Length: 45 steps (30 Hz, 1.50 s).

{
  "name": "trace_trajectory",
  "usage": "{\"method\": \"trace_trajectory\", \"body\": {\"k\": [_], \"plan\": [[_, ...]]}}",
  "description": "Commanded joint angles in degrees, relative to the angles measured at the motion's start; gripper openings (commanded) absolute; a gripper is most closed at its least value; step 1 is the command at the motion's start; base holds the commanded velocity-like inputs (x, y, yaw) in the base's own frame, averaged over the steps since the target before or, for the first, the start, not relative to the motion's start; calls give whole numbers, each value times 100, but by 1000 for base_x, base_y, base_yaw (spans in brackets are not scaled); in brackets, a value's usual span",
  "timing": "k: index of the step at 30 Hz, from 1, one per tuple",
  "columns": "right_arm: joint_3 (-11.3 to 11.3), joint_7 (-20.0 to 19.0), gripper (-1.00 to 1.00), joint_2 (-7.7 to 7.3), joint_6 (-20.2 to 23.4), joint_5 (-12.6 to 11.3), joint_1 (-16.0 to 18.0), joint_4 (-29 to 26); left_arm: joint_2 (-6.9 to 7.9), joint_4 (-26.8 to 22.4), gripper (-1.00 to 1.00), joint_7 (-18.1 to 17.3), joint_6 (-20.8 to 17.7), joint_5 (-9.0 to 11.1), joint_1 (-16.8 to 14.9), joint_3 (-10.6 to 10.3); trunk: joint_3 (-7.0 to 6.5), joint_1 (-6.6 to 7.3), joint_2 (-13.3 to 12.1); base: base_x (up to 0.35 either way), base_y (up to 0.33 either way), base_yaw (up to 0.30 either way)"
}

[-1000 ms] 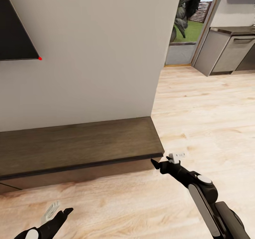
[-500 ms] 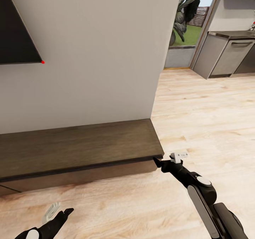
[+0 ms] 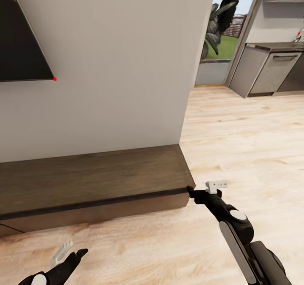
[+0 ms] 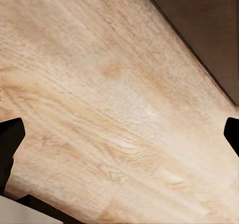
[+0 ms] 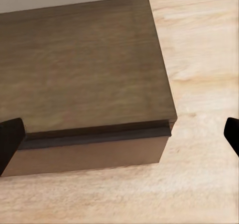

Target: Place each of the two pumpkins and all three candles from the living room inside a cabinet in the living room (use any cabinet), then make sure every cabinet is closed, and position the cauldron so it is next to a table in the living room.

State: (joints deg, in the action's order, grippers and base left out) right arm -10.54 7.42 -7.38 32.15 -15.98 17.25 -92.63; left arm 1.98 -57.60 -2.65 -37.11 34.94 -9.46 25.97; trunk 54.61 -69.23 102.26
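Matt dark-brown wood cabinet [image 3: 93, 179]; pale, smooth wood-grain floor [image 3: 236, 141].

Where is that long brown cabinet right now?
In the head view, the cabinet sits low on the floor against the white wall, its right front corner beside the right tool.

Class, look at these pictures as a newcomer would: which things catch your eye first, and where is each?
The long, low dark-brown cabinet stands against the white wall, its front closed, filling the head view's lower middle. The right gripper sits at the cabinet's right front corner, with its fingers spread wide in the wrist view. A black screen hangs at upper left, and a grey kitchen unit stands far right.
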Motion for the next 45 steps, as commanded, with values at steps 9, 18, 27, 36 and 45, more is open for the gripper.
{"method": "trace_trajectory", "body": {"k": [9,18,27,36,45], "plan": [[-327,240,100,132,-6,112,5,14,-18,-44,100,-28,18,-265,2,-6,-86,0,0,0,0,0],[-357,258,100,133,-5,129,-6,0,-15,-85,100,-409,27,-356,25,-200,-172,0,0,0,0,0],[-368,252,100,132,-7,130,-26,-1,3,50,100,-525,309,-415,44,-237,-258,0,0,0,0,0],[-361,246,100,127,-7,130,-29,-1,12,151,100,-503,482,-414,49,-241,-344,0,0,0,0,0],[-354,235,100,123,-6,130,-36,-1,13,265,100,-483,486,-417,49,-239,-430,0,0,-149,0,0]]}}
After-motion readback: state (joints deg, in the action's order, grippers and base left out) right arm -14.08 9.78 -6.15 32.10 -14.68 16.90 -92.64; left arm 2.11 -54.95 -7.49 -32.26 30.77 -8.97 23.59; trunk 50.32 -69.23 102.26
